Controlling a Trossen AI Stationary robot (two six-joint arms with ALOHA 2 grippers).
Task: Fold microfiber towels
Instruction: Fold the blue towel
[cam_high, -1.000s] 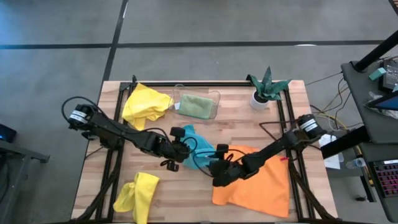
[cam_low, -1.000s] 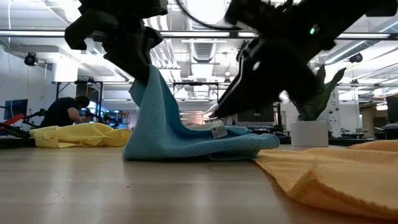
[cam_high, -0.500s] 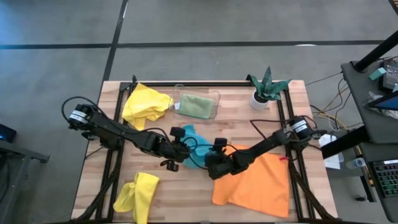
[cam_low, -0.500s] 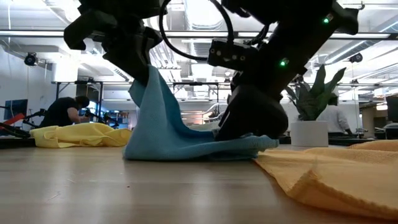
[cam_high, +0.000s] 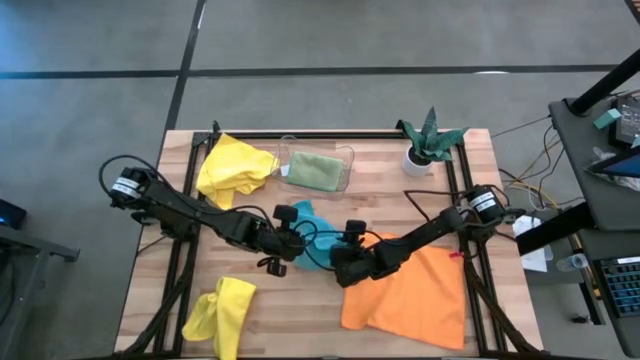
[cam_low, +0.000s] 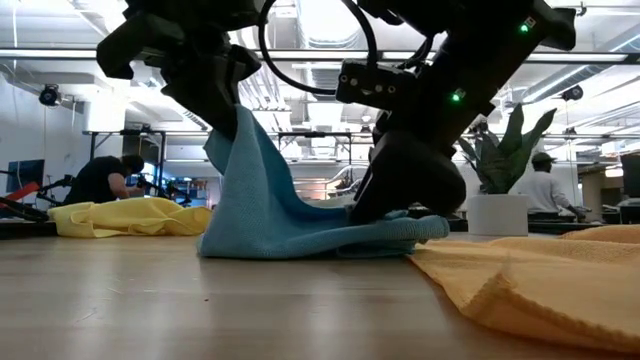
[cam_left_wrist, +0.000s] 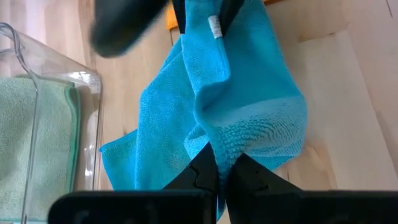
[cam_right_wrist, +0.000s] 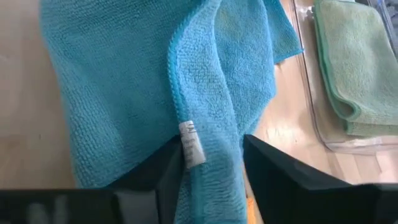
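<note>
Blue towel (cam_high: 318, 238) mid-table, pinched up at one corner by left claw (cam_high: 291, 243), right claw (cam_high: 340, 268) closing in on its far edge.
Left fingers (cam_left_wrist: 205, 171) clamped tight on the cloth, lifting it into a peak, prob to give the other arm a free hem. Right fingers (cam_right_wrist: 273, 177) sit part-open astride the hem w/ the white tag (cam_right_wrist: 191, 144); real grip or not, can't tell. Orange towel (cam_high: 420, 295) touches the blue one on the right, so little slack there. Tray (cam_high: 345, 152) w/ green towel (cam_high: 315, 170) nearby; front of table (cam_high: 290, 320) has room.
</note>
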